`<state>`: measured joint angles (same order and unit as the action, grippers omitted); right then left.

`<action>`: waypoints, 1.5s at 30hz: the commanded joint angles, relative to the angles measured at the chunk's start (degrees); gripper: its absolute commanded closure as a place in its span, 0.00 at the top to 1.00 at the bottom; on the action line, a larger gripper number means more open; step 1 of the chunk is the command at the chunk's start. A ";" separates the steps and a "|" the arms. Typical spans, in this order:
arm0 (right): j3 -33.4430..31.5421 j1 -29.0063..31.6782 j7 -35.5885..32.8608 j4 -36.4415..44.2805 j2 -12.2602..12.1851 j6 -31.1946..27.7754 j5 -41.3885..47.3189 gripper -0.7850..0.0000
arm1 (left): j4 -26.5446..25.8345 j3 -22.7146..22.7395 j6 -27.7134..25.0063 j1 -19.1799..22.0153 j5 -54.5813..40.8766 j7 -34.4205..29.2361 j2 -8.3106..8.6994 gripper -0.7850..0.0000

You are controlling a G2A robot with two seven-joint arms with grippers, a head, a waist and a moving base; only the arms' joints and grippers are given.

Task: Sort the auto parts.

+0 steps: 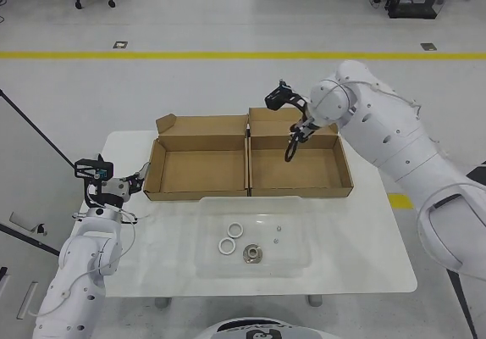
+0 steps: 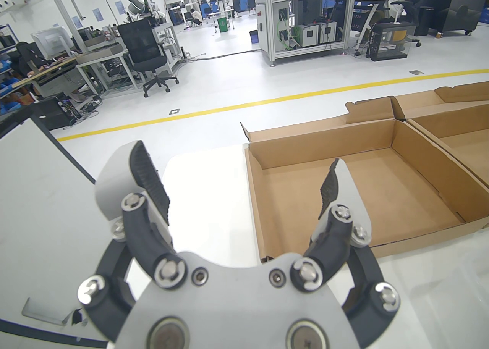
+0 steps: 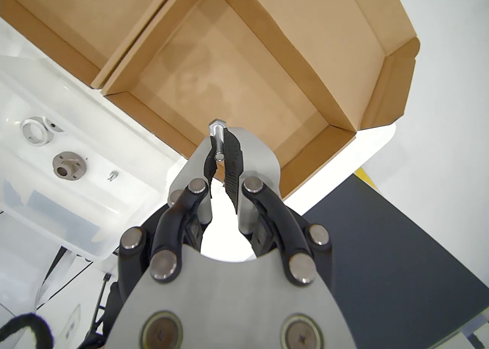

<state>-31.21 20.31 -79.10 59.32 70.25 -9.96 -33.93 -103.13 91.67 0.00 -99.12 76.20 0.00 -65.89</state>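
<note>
**Dropping the bolt into the right box**

By the table's left edge, the left gripper [image 2: 238, 161] hangs released beside the left box [image 1: 201, 165]. Further right, the right gripper [image 3: 223, 144] is clenched on a bolt [image 3: 217, 134], held above the right box [image 1: 311, 169]. I'd lower it close to the cardboard floor before letting go, so it can't bounce out. On the white table [image 1: 370, 254], a clear bin [image 1: 209, 254] holds rings [image 1: 230, 238] and a flange [image 1: 251, 252]. A yellow line [image 1: 226, 54] crosses the grey workshop floor behind.

Centre frame: left-hand box [image 1: 201, 171] and right-hand box [image 1: 315, 174] side by side on white table [image 1: 366, 246]. Right gripper [image 1: 293, 146] over right-hand box; left gripper [image 1: 139, 176] just beside left-hand box. Below: clear tray [image 1: 251, 202] holding two white rings [image 1: 235, 230], metal flange [image 1: 251, 252].
</note>
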 commanded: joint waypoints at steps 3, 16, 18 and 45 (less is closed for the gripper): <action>1.06 0.38 1.20 -4.68 0.84 0.28 -0.67 0.00 | 0.00 0.00 0.00 0.00 0.00 0.00 0.00 1.00; 1.43 2.94 3.19 -15.41 1.47 1.71 -3.02 0.00 | 0.00 0.00 0.00 0.00 0.00 0.00 0.00 1.00; 1.38 3.22 3.31 -16.23 1.43 1.88 -3.68 0.00 | 0.00 0.00 0.00 0.00 0.00 0.00 0.00 1.00; -0.55 5.95 6.98 -17.33 1.27 9.66 -6.30 0.00 | 0.00 0.00 0.00 0.00 0.00 0.00 0.00 1.00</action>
<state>-31.55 26.11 -72.24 42.30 71.47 -0.75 -40.51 -103.13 91.67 0.00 -99.12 76.20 0.00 -65.89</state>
